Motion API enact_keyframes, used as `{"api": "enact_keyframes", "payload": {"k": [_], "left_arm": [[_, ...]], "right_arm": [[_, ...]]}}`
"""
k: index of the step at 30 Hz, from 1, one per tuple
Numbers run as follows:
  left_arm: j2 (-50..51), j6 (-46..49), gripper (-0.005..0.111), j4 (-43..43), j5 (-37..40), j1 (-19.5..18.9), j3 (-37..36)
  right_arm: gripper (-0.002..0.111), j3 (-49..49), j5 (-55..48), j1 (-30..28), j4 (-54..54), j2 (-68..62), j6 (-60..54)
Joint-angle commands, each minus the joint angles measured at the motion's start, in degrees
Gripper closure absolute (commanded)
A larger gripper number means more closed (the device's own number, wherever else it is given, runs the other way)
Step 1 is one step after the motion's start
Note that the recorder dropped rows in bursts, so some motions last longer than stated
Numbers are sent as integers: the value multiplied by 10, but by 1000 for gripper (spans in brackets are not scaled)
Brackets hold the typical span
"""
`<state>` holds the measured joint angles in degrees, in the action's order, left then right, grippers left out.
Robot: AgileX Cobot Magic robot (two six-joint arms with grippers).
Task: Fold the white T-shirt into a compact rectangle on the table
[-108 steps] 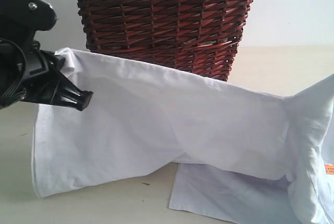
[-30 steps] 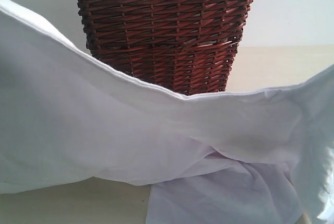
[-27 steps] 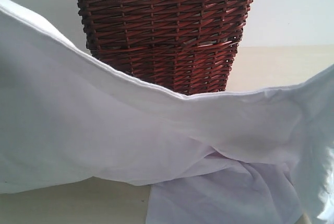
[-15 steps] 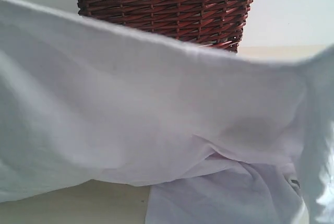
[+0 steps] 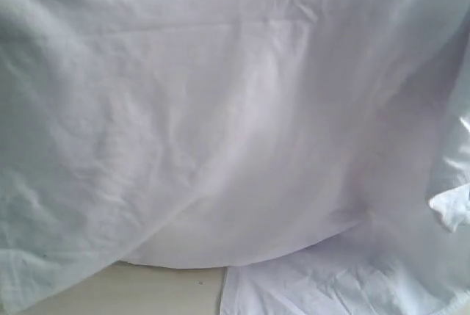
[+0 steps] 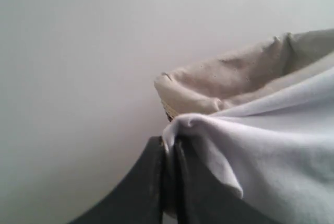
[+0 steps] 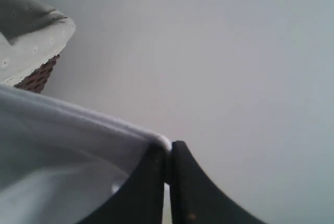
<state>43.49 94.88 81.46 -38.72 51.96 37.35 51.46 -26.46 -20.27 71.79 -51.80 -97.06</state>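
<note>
Cloth fills almost the whole exterior view: the white T-shirt (image 5: 235,124) has risen since half a second ago, when its upper edge ran across below the basket's rim. That edge is now out of the picture and the basket behind it is fully covered. A few seconds ago the edge sagged much lower, leaving most of the basket bare.

On the left, the left gripper (image 6: 168,150) is clamped on a bunched fold of the shirt's edge, its dark fingers (image 6: 151,182) pressed together with white fabric pinched between them. From there the shirt hangs as a wide, softly creased sheet across the middle, lifted clear of the table (image 5: 147,289) except at the lower right, where a lower layer lies flat on the surface. On the right, the right gripper (image 7: 168,153) is likewise closed on the shirt, a thin rim of hem squeezed between its two fingertips.

Only a small wedge of pale beige table shows, under the hanging cloth at lower left, with a tiny dark speck (image 5: 200,282) on it. In the wrist views the wicker basket (image 7: 37,78) appears beyond the shirt with its grey liner (image 6: 229,78) folded over the rim, against a plain pale wall (image 6: 78,51).
</note>
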Motion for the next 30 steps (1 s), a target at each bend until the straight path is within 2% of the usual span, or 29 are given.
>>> {"api": "enact_keyframes", "payload": {"k": [1,5,10,15,18,22,25,30], "left_arm": [[65,-12,107,-54,-78,-56,76],[111,-12,107,-70,-6,-149,128],[164,-41,107,-77,140,-305,203],[199,-84,107,-77,270,-412,269],[209,-84,107,-77,325,-436,294],[212,-84,107,-77,328,-440,300],[210,-84,107,-77,348,-440,298],[193,-84,107,-76,427,-440,297]], "right_arm": [[108,78,37,-4,66,-63,-58],[108,166,-12,-4,68,-115,-80],[108,274,-25,-4,72,-176,-82],[108,377,-23,-4,72,-236,-80],[108,431,-24,-4,84,-257,-77],[108,473,-50,-4,92,-268,-34],[108,478,-106,-4,46,-266,37],[108,478,-285,-4,-102,-262,118]]}}
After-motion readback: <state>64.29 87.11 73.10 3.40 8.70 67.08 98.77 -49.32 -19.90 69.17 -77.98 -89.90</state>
